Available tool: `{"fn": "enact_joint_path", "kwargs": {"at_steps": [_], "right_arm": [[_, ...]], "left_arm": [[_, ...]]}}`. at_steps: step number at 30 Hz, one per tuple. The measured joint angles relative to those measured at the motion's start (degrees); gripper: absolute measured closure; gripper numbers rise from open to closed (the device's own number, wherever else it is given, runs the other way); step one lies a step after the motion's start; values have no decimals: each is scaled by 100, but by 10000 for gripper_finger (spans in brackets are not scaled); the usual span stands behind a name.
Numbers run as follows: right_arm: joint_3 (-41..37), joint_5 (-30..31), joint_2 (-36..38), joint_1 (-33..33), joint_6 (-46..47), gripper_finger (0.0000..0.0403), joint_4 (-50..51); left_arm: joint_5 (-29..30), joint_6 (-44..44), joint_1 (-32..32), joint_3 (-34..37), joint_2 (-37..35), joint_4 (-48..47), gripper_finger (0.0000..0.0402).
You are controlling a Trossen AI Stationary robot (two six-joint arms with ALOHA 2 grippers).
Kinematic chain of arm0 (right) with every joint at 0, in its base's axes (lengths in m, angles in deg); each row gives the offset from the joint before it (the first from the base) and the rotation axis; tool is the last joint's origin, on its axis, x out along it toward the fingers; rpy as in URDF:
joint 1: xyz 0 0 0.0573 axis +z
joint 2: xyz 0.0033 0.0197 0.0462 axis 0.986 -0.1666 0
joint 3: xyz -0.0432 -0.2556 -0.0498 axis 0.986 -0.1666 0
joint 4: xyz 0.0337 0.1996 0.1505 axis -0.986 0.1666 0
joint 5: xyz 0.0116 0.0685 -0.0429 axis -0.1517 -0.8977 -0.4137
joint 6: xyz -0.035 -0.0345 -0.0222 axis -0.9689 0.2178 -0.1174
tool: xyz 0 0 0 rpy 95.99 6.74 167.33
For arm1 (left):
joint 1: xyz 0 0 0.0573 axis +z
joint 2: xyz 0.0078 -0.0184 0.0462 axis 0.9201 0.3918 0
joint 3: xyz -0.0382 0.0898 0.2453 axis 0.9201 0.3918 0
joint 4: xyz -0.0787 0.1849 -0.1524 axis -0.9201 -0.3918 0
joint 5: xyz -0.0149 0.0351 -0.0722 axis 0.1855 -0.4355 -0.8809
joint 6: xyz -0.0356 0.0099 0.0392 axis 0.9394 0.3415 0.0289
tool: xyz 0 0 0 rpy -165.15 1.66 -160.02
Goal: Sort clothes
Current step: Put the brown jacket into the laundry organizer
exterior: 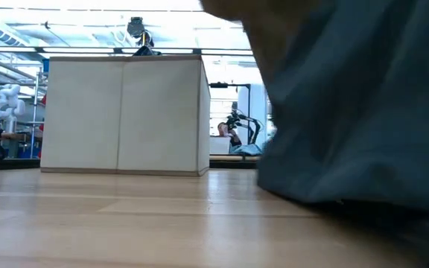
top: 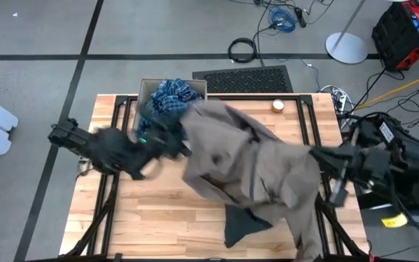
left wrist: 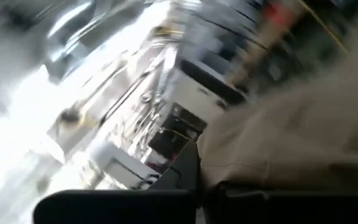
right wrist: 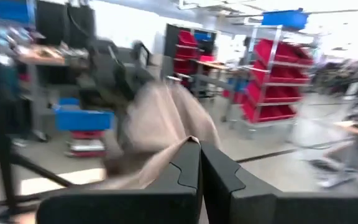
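Note:
A taupe-brown piece (top: 249, 156) is spread wide over the table's middle between my two grippers. My left gripper (top: 182, 143) is shut on its left end, beside the box. My right gripper (top: 317, 157) is shut on its right end. A blue-white plaid shirt (top: 172, 94) lies in the tan cardboard box (top: 145, 89) at the far edge. A dark part hangs down from the taupe piece's near part; it fills the right of the low view (exterior: 363, 112). My left gripper pinches the taupe-brown piece's left edge (left wrist: 229, 177) between its two shut fingers, coming level from the table's left. The cloth runs away from the fingers toward the right arm. My right gripper pinches the piece's right edge (right wrist: 173, 155) between its two shut fingers, coming level from the table's right. The cloth sags in slack folds between the arms, and its near part hangs down toward the table.
A small round object (top: 278, 105) sits near the far edge, right of the box. Bare wood lies at the table's near left (top: 151, 218). The box's pale wall (exterior: 121, 115) stands at the far side in the low view.

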Motion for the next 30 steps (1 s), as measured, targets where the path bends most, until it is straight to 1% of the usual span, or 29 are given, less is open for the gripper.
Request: {"fn": "enact_joint_path", "kwargs": {"at_steps": [2, 4, 6, 8, 9, 10, 11, 13, 15, 16, 18, 19, 22, 25, 26, 28, 30], "right_arm": [[115, 6, 14, -247, -1144, 403, -625], [308, 19, 20, -575, -2436, 403, -1299], [551, -18, 20, -994, -3649, 403, -2104], [838, -180, 20, -1463, -4887, 403, -2870], [1026, -447, 20, -1721, -5148, 403, -3035], [1166, -744, 27, -1958, -5332, 403, -3227], [1116, -1030, 104, -2154, -5610, 403, -3696], [935, -1830, 286, -2479, -6150, 403, -4690], [931, -2606, 364, -2694, -6503, 403, -5274], [952, -2864, 389, -2760, -6504, 403, -5440], [991, -2967, 407, -2789, -6172, 403, -5419], [997, -2883, 414, -2767, -6020, 403, -5196], [992, -2227, 393, -2600, -5322, 403, -3978], [981, -1825, 296, -2434, -4062, 403, -1976], [976, -1795, 240, -2417, -3361, 403, -1219], [964, -1957, 147, -2405, -1920, 402, 299], [971, -1984, 80, -2429, -639, 395, 1695]], "left_arm": [[-90, 99, -51, -190, -58, 1100, 399], [-359, 357, -45, -384, -132, 1985, 400], [-707, 635, 43, -600, -207, 2314, 400], [-1032, 1013, 170, -870, -237, 2182, 400], [-1183, 1244, 234, -1028, -234, 2016, 400], [-1339, 1491, 291, -1194, -223, 1747, 400], [-1500, 1775, 361, -1360, -199, 1442, 400], [-1751, 2443, 546, -1744, -137, 847, 401], [-1947, 3005, 770, -2123, -42, 432, 401], [-2010, 3301, 874, -2292, -2, 261, 401], [-2028, 3896, 1036, -2573, 35, -220, 401], [-2046, 4168, 1072, -2654, 33, -531, 401], [-2252, 4707, 1066, -2776, 17, -1489, 401], [-2269, 4841, 916, -2776, 41, -2040, 401], [-2269, 4843, 869, -2769, 56, -2145, 401], [-2249, 4839, 795, -2759, 93, -2235, 401], [-2092, 4821, 710, -2760, 97, -2197, 401]]}}
